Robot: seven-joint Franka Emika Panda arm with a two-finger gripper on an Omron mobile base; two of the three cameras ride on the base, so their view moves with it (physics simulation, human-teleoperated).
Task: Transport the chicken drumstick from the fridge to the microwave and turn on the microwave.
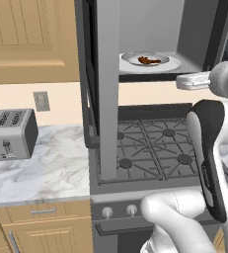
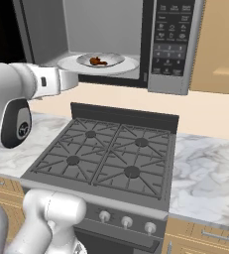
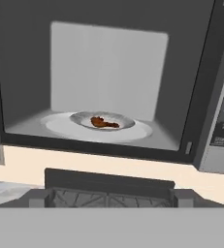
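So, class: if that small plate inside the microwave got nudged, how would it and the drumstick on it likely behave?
The plate looks shallow and smooth, sitting on the turntable, so it would probably slide rather than tip. The chicken drumstick lies loose, so it could shift or roll. It looks small, so likely light.

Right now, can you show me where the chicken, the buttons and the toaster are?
chicken drumstick [image 3: 104,122], hand view, middle of the meat.
microwave button panel [image 2: 172,34], right base view, middle of the keypad.
toaster [image 1: 9,134], left base view, its front face.
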